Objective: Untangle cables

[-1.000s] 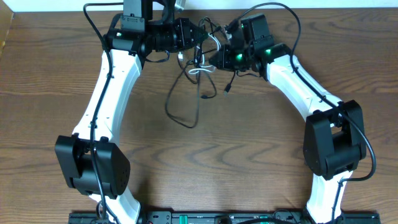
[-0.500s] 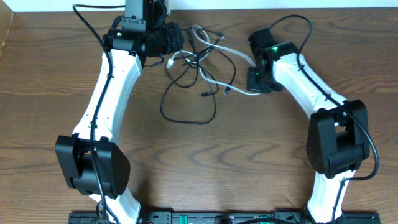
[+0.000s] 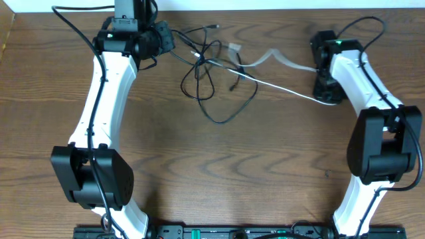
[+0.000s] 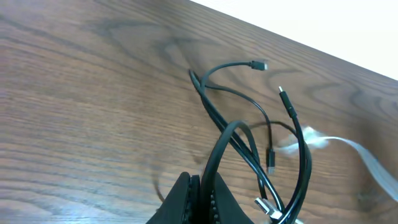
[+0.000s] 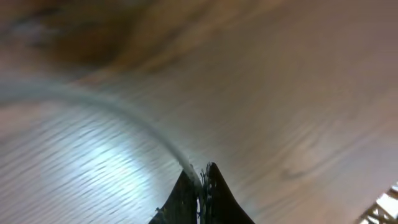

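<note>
The cables lie spread across the far middle of the table. Black cables (image 3: pixel 207 70) cross in a loose knot, and one loop (image 3: pixel 229 118) hangs toward me. My left gripper (image 3: pixel 168 41) is at the far left, shut on a black cable (image 4: pixel 219 149) that arches up out of its jaws (image 4: pixel 202 175). Beyond it lie plug ends (image 4: pixel 258 65) and a silver USB plug (image 4: pixel 266 206). A white cable (image 3: pixel 285 89) runs taut from the knot to my right gripper (image 3: pixel 325 97). In the right wrist view that gripper (image 5: pixel 199 168) is shut on the blurred white cable (image 5: pixel 134 119).
The table is bare brown wood (image 3: pixel 219 172). Its far edge (image 3: pixel 265 8) meets a white wall just behind the cables. Both arm bases stand at the near edge, and thicker black robot wires (image 3: pixel 73 12) loop over each arm.
Both arms have swung apart, the left one leftward and the right one far to the right. The white cable has been drawn out taut and the tangle has spread wider.
</note>
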You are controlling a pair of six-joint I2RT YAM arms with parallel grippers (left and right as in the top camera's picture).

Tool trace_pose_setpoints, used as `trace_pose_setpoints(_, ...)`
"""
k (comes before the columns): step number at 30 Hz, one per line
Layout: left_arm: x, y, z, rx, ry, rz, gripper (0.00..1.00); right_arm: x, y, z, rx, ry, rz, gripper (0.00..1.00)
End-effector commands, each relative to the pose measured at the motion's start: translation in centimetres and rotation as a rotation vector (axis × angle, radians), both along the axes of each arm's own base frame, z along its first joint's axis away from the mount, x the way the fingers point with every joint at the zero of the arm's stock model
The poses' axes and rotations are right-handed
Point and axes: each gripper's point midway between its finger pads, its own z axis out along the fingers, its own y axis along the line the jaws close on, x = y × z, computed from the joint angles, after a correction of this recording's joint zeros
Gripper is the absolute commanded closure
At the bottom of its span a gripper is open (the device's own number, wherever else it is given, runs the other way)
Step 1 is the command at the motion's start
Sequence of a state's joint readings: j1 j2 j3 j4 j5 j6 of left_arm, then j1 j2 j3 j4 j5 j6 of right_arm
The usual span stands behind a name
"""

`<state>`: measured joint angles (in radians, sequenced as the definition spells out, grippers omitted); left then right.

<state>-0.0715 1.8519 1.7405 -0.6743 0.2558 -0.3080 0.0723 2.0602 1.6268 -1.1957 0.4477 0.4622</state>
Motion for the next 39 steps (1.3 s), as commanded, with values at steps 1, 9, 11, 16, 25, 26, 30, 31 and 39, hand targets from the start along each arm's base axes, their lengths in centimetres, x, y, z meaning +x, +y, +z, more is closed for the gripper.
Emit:
trace_pose_setpoints(1,0.3,2.5,-0.3,0.048,-0.001,0.043,0.93,-0.6,-4.1,0.8,-0.096,0.014,-0.059,0.99)
trace_pose_setpoints(9,0.3,4.0,-0.5,0.108,0.002,0.07,0.93,-1.2,-5.0,0.4,-0.005,0.039,-0.07,0.99)
trace_pose_setpoints(11,0.2,4.1,-0.6,0.112,0.011,0.072,0.92,-1.0,-4.3,0.1,0.045,0.04,-0.041,0.99)
trace_pose_setpoints(16,-0.3,4.5,-1.0,0.133,0.035,0.087,0.92,0.6,2.7,-1.1,0.453,0.049,0.302,0.99)
trace_pose_setpoints(25,-3.4,3.4,-3.1,0.103,0.195,0.112,0.92,0.7,4.9,-1.0,0.563,0.024,0.306,0.99)
trace_pose_setpoints(26,-3.7,3.2,-3.3,0.096,0.212,0.119,0.92,0.8,4.9,-1.0,0.562,0.023,0.307,0.99)
trace_pose_setpoints(30,-4.9,2.2,-3.8,0.049,0.272,0.148,0.92,0.8,5.3,-0.9,0.56,0.028,0.341,0.62)
trace_pose_setpoints(31,-5.1,1.8,-3.8,0.022,0.284,0.149,0.92,0.9,5.4,-0.9,0.56,0.028,0.345,0.57)
trace_pose_setpoints(39,-5.7,-1.0,-3.4,-0.143,0.326,0.1,0.92,2.5,7.8,1.1,0.573,-0.009,0.481,0.33)
